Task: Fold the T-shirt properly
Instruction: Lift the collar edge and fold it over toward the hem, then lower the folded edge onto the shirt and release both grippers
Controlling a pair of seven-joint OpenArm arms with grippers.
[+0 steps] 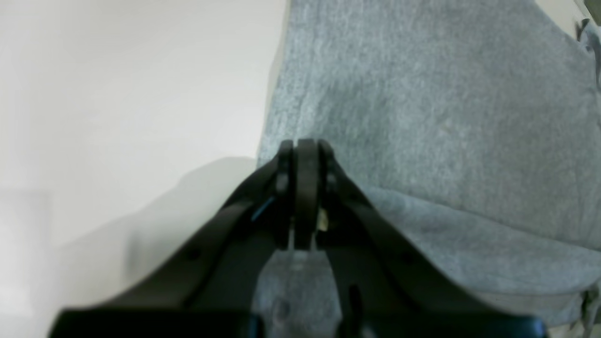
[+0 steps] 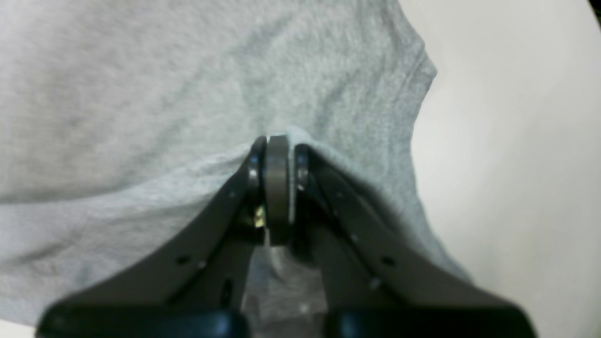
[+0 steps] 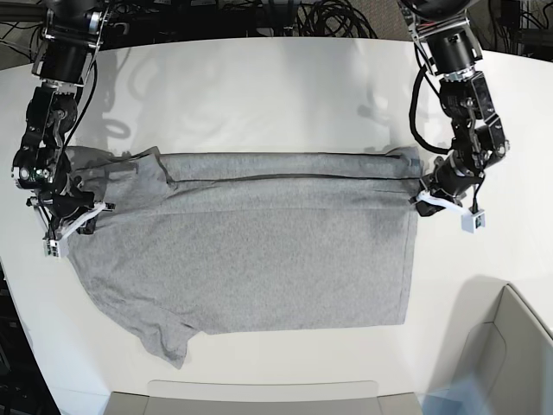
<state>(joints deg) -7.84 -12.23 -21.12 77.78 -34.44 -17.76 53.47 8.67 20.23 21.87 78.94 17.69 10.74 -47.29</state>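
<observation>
Grey heathered cotton, the T-shirt (image 3: 259,251) lies spread across the white surface (image 3: 259,95), plain side up, its far long edge already turned over into a narrow band. Each end effector is clenched on that fabric: the left end effector (image 1: 304,146) pinches the hem end, the right end effector (image 2: 277,143) the shoulder end beside a sleeve. Judging from this, uneven pulling could skew the fold, or thin cloth could slip from a pinch and collapse. Cables crowd the far edge of the surface; a pale bin (image 3: 510,363) sits at a near corner.
</observation>
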